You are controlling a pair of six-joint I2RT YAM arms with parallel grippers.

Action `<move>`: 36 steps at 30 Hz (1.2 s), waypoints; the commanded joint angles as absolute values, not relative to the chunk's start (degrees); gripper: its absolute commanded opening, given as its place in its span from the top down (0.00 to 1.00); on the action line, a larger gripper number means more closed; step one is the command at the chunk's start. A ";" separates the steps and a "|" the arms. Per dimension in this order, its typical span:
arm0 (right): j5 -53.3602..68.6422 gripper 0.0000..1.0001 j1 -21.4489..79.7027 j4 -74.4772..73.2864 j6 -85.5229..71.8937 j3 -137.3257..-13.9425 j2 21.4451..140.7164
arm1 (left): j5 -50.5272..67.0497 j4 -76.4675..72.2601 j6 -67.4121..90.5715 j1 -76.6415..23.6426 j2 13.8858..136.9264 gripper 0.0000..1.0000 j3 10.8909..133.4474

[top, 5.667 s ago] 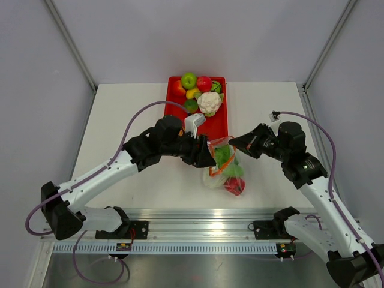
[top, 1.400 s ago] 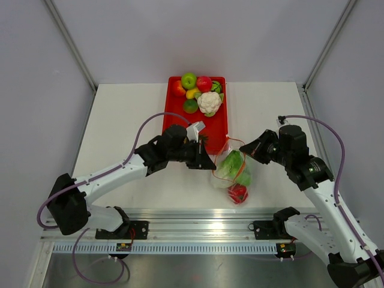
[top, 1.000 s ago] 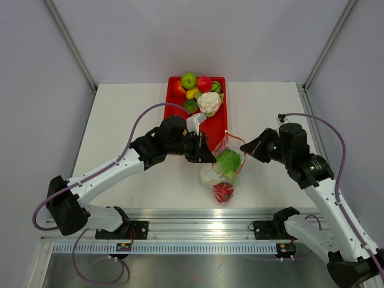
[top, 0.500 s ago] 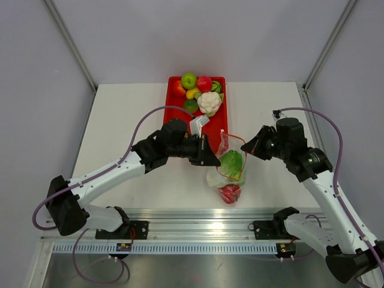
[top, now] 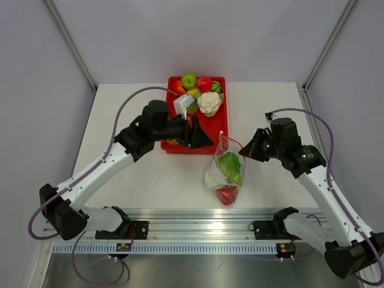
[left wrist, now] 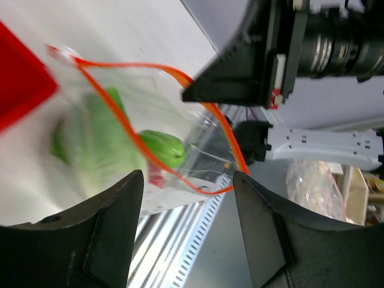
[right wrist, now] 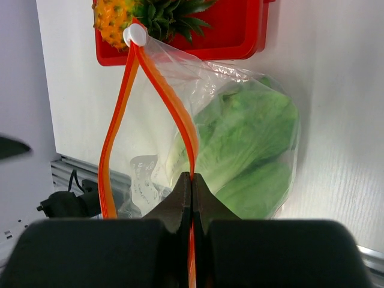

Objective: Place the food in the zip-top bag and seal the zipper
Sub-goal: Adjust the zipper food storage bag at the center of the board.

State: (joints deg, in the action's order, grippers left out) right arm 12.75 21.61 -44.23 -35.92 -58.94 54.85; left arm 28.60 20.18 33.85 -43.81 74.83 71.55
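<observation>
Our right gripper (right wrist: 192, 182) is pinched shut on the zipper (right wrist: 171, 111) of the zip-top bag (top: 223, 174). The bag sags toward the table's (top: 132, 108) near edge, holding lettuce (right wrist: 249, 135) and tomato (top: 226, 194). Our left gripper (top: 203, 137) stands wide over the red tray (top: 219, 123), apart from the bag.

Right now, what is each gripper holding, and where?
The right gripper pinches the zip-top bag by its zipper; the left gripper is open, holding nothing.
</observation>
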 commanded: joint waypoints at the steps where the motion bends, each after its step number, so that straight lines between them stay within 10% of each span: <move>1: 15.64 1.00 21.97 -41.14 -31.91 -60.91 55.37 | 30.23 21.54 25.77 -36.40 71.37 0.34 72.87; 18: 22.67 1.00 22.06 -36.65 -24.09 -71.18 68.90 | 47.28 15.03 25.40 -32.96 81.47 0.22 68.30; 22: 23.55 1.00 21.97 -36.65 -21.98 -75.92 74.34 | 48.08 14.24 26.98 -34.71 82.70 0.42 67.24; 27: 22.33 1.00 21.88 -38.75 -19.43 -82.16 78.56 | 46.50 8.37 33.47 -36.91 83.14 1.00 65.57; 30: 21.01 0.98 21.97 -43.04 -17.93 -85.25 79.89 | 42.11 2.49 39.78 -37.09 82.53 1.00 63.90; 36: 18.02 0.63 21.97 -47.54 -16.52 -83.94 74.11 | 34.28 -3.60 46.40 -37.09 80.16 1.00 60.56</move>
